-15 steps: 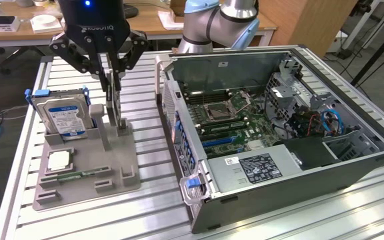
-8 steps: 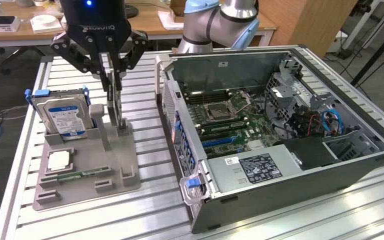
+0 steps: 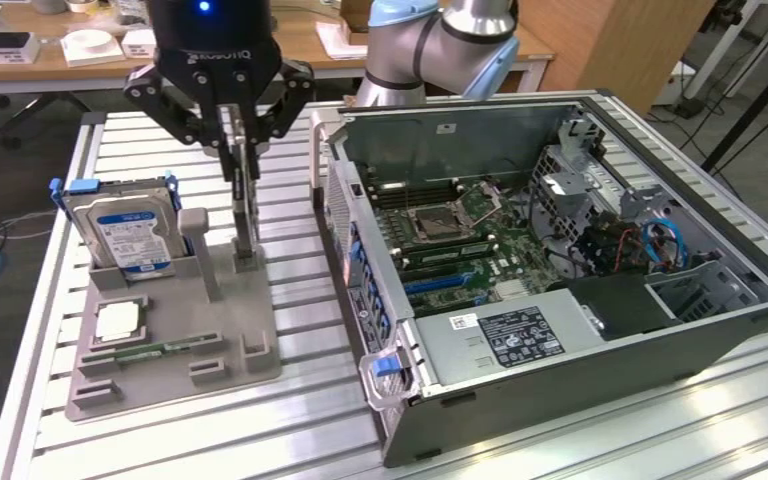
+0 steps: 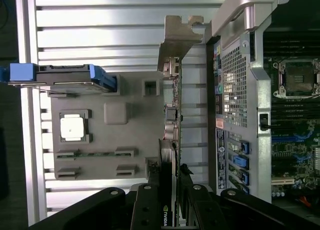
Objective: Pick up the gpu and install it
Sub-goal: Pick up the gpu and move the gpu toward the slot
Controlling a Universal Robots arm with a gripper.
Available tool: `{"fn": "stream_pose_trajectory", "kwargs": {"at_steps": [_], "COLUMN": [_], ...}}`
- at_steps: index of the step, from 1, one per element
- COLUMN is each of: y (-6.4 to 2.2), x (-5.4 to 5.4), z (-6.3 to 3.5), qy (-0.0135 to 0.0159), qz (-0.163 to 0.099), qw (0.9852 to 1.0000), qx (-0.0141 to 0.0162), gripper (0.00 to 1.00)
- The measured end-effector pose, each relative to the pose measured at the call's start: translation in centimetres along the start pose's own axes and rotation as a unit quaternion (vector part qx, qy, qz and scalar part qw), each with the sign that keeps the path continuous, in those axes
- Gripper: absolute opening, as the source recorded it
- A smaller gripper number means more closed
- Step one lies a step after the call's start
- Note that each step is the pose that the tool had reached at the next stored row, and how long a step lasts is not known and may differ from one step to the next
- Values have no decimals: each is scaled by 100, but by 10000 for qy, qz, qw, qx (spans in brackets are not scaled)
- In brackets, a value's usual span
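The gpu (image 3: 241, 215), a thin black card, is held up clear of the grey parts holder (image 3: 171, 375). My gripper (image 3: 240, 150) hangs straight over it, fingers shut on the card's upper edge. In the wrist view the gpu (image 4: 172, 120) runs edge-on away from the gripper (image 4: 169, 182), a black finger on either side, and its silver bracket (image 4: 177, 35) is at the far end. The open computer case (image 3: 558, 250) lies at the exterior view's right of the holder, with the motherboard (image 3: 451, 240) and its blue slots (image 3: 444, 283) exposed.
The holder carries a silver hard drive with a blue label (image 3: 124, 235), a square processor chip (image 3: 117, 322) and a green memory stick (image 3: 164, 348). The case's rear wall (image 4: 240, 90) stands close beside the card. All else rests on a slatted aluminium table (image 3: 291, 420).
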State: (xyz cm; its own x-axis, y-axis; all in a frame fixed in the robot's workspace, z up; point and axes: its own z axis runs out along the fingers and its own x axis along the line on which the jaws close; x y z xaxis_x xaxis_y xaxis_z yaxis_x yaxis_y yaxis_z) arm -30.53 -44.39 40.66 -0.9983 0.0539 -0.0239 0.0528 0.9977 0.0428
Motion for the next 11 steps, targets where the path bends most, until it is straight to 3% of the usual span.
{"fn": "stream_pose_trajectory", "kwargs": {"at_steps": [11], "y": [11], "x": [-206], "z": [5], "qy": [0], "qz": [0], "qw": [10000], "qx": [0], "gripper": [26]}}
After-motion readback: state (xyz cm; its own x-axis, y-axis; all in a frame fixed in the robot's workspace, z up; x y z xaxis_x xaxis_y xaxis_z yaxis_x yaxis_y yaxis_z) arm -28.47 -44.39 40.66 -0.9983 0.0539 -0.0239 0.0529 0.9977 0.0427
